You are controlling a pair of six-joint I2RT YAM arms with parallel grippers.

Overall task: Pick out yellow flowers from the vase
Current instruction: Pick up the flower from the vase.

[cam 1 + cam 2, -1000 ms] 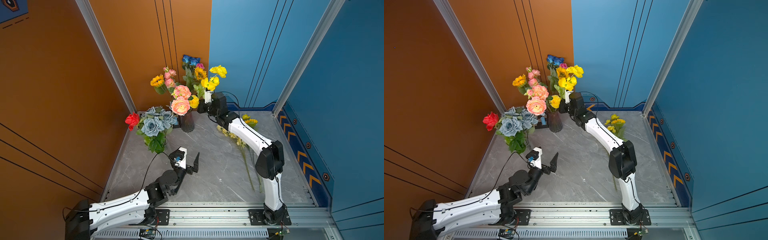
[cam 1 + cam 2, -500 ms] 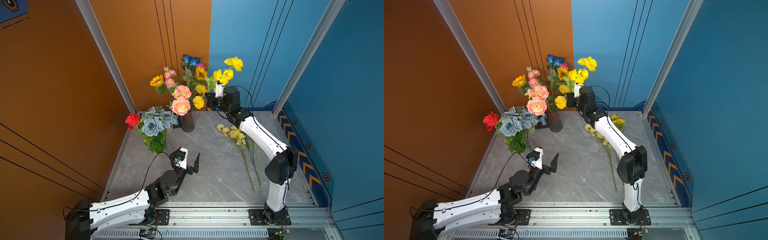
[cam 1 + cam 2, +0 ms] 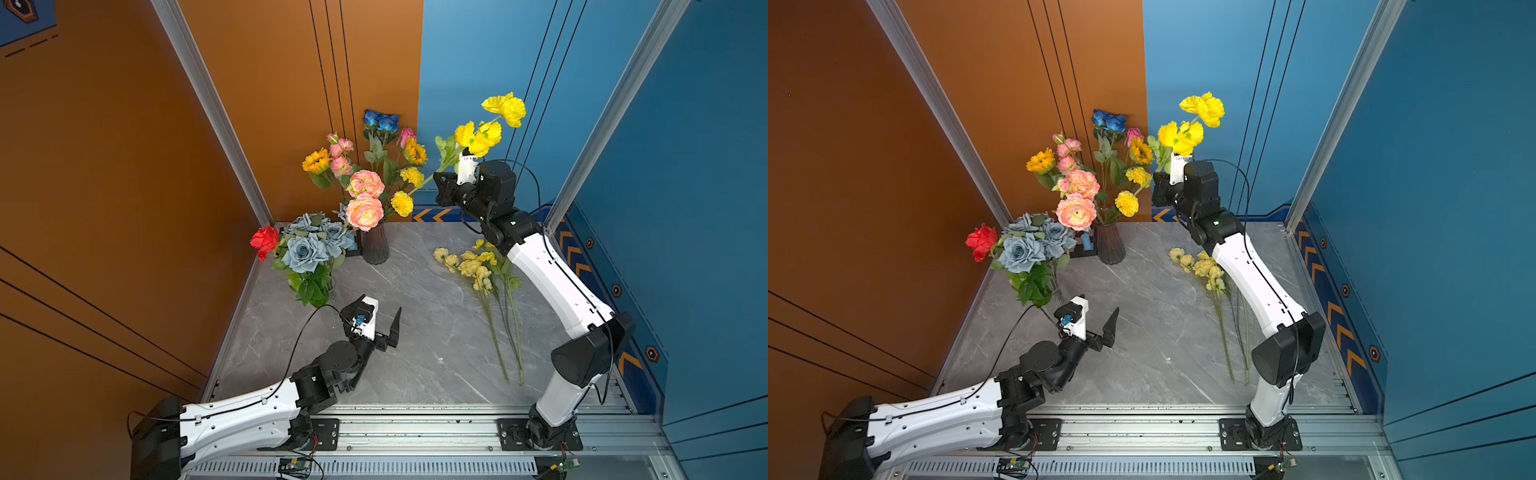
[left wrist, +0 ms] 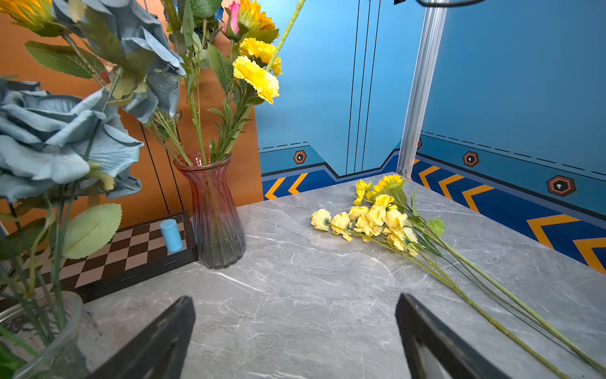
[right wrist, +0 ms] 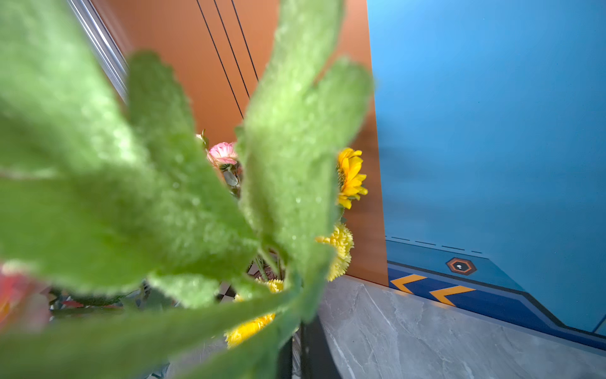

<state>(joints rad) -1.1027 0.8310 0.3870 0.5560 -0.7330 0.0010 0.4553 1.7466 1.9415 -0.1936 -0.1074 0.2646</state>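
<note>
"What's the right claw (image 3: 441,185) got?"
"It's clamped on the yellow poppy (image 3: 478,137) stem, blooms held high beside the vase (image 3: 374,248). The stem's foot hides behind the bunch (image 3: 365,210), maybe inside."
"And the left claw (image 3: 374,318)?"
"Gaping wide, empty, well above the worktop (image 3: 415,340). Pale yellow sprays (image 3: 471,266) lie there by the right arm (image 3: 552,274)."

Bright, even light fills both top views, which are sharp throughout. Shadows on the grey counter (image 3: 436,332) are soft and faint. The yellow flowers (image 3: 503,109) look saturated, not washed out. Wall lines splay toward the edges. In the right wrist view, leaves (image 5: 164,203) near the lens blur heavily. The left wrist view is crisp.
</note>
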